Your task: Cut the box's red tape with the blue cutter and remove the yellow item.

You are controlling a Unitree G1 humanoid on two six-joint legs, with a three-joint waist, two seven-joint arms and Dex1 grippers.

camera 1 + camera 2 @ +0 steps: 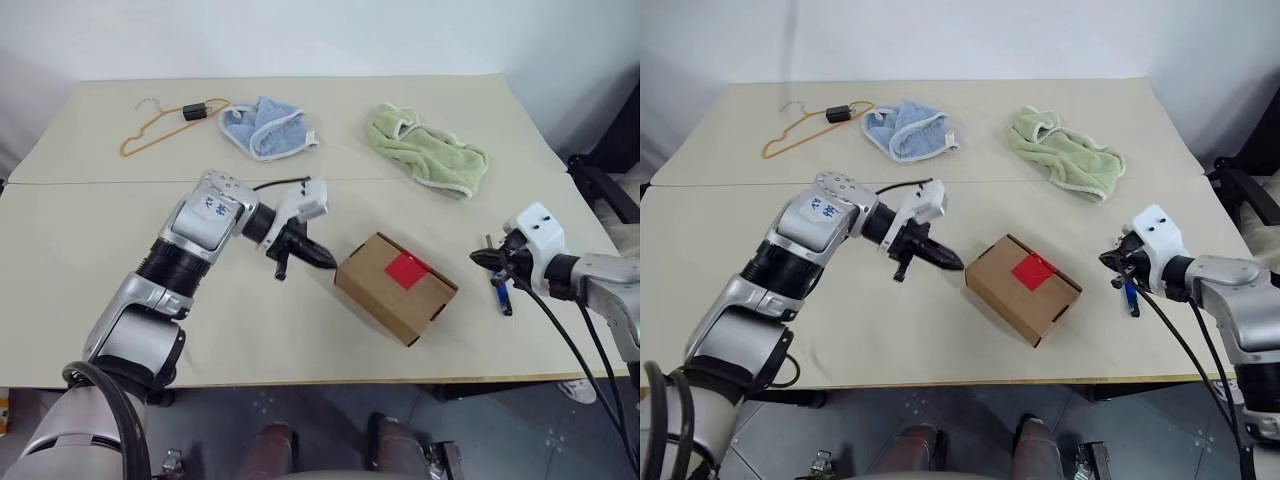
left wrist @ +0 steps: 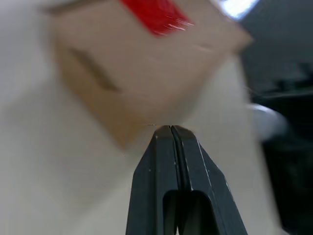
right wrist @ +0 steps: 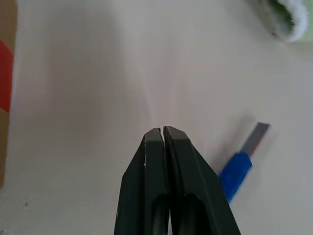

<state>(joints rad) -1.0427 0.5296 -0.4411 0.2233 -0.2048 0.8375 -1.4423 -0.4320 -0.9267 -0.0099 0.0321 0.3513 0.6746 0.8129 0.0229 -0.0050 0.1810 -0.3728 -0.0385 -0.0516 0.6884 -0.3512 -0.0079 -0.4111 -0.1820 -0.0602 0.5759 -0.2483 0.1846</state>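
Head views: the box sits closed on the table, near the front edge, turned corner-on. The red tape is on its top face. The left tool hangs just beside the box's left corner, pointing at it, fingers together and empty; contact with the box cannot be told. The right tool is well to the right of the box, above the table, fingers together, nothing in them. The blue cutter lies on the table just under and behind that tool, partly hidden by the wrist. At the far side of the table lie an orange hanger with a black clip, a blue cloth and a green towel, all well apart from the box.

Left wrist view: fingers pressed together, tips right at the box's near lower corner. This view shows the box side with its flap slot and the tape on top, blurred.

Right wrist view: fingers shut flat against each other, empty. It adds what the head views hide: the cutter's grey blade is out, blue body lying on the table beside the tool, not gripped. Box edge and tape at one border, towel fringe at a corner.
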